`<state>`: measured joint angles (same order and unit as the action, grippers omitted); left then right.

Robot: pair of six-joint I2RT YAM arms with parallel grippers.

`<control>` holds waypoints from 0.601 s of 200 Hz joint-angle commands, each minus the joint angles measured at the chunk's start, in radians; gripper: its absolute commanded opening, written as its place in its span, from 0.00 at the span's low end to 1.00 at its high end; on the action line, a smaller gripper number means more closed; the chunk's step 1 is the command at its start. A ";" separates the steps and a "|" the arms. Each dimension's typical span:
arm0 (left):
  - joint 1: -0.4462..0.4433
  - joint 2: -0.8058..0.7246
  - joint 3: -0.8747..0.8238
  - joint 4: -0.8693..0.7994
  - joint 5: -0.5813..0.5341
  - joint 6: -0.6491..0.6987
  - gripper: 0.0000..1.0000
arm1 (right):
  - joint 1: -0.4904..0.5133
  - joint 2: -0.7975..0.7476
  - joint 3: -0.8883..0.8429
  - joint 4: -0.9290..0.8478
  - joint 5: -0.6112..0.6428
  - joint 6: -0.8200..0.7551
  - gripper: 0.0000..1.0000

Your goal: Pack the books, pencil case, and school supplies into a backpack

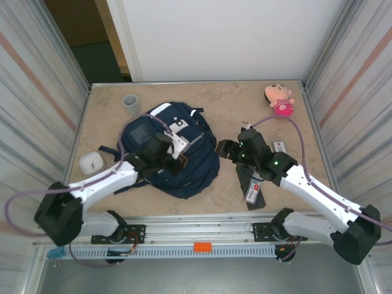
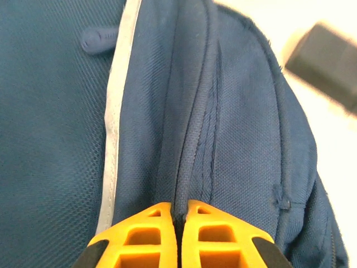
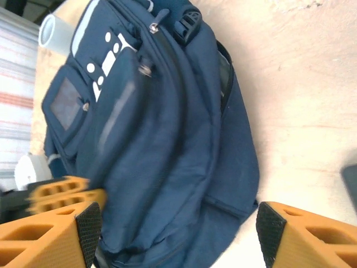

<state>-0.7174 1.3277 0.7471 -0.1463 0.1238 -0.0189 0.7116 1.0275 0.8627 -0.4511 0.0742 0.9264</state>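
Note:
The navy backpack (image 1: 190,165) lies flat in the middle of the table, front pocket up. My left gripper (image 1: 177,160) rests on its top and is shut on a ridge of the backpack's fabric (image 2: 192,139), pinched between the orange fingertips (image 2: 159,215). Just right of the backpack's edge my right gripper (image 1: 223,149) stands open, its pads (image 3: 88,228) wide apart over bare table. The black pencil case (image 1: 247,179) lies under the right arm, with the whitish red-marked packet (image 1: 253,191) on it. The book is hidden.
A grey cup (image 1: 131,101) stands at the back left and a white square object (image 1: 92,163) lies at the left. A pink plush doll (image 1: 279,99) sits in the back right corner. Another small whitish item (image 1: 280,147) lies just behind the right arm. Side walls are close.

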 commanded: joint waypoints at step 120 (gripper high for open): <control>0.184 -0.262 0.073 -0.111 0.010 -0.195 0.65 | 0.327 0.110 0.070 -0.082 -0.081 -1.261 0.77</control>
<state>-0.6483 1.1931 0.8482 -0.2066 0.0559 -0.0803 0.9337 0.9878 0.8272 -0.4149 0.0090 0.1333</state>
